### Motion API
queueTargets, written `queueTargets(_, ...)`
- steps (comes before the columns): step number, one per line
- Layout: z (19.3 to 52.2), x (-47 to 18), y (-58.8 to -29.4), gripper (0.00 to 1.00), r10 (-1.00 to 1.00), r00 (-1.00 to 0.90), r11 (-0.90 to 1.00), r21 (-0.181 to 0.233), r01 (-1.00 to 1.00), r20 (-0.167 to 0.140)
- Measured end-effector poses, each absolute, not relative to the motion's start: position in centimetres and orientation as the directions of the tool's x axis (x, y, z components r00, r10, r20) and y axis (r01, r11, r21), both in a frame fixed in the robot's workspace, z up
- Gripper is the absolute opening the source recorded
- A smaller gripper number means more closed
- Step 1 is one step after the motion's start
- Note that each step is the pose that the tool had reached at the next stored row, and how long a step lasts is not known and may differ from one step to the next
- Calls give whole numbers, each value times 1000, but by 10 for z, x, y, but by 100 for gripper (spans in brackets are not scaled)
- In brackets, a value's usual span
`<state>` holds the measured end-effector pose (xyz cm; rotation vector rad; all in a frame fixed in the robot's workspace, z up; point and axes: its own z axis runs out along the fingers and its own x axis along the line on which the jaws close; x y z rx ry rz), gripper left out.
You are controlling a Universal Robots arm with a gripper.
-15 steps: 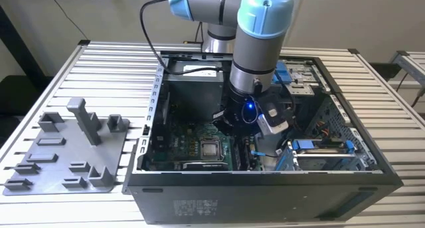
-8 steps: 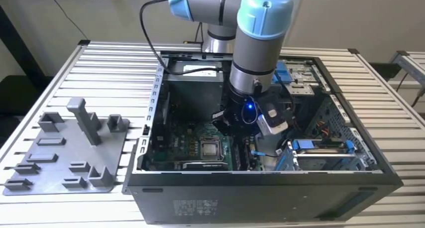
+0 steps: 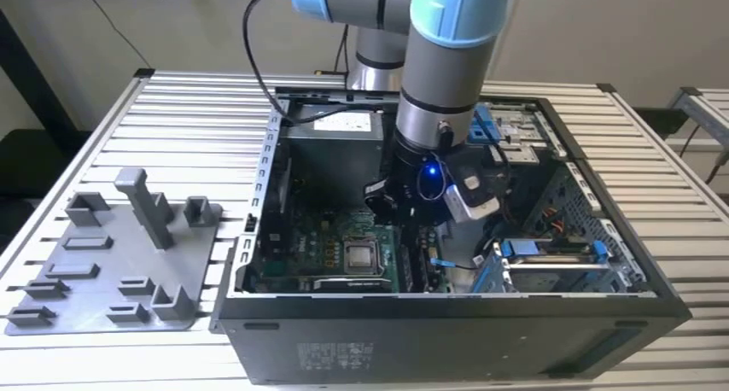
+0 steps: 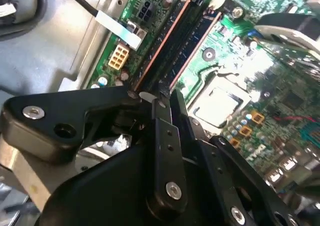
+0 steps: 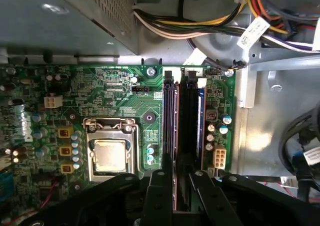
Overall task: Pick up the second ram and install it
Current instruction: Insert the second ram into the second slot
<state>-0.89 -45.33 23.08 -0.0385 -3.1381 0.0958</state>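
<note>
gripper [image 5: 175, 198] deep inside the open computer case [image 3: 456, 323], its fingers [image 5: 159, 196] drawn close on the second ram [image 5: 174, 136], held on edge directly below them so it lines up with the long sockets [image 5: 190, 121] of the green motherboard [image 5: 115, 90]; whether the stick is fully seated cannot be told.

Grey arm [image 3: 439, 75], blue joints, black claw [image 5: 175, 196]

Tool [image 5: 175, 193] fingers hide the ram's lower end.
</note>
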Motion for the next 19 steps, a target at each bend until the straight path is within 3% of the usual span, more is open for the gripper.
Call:
queueTargets(7,245,-9,-453,21,25,-1000,998,-61,25,3)
queueTargets(11,246,-9,-453,11,25,-1000,998,-61,25,3)
queueTargets(19,246,-9,-453,11,25,-1000,998,-61,25,3)
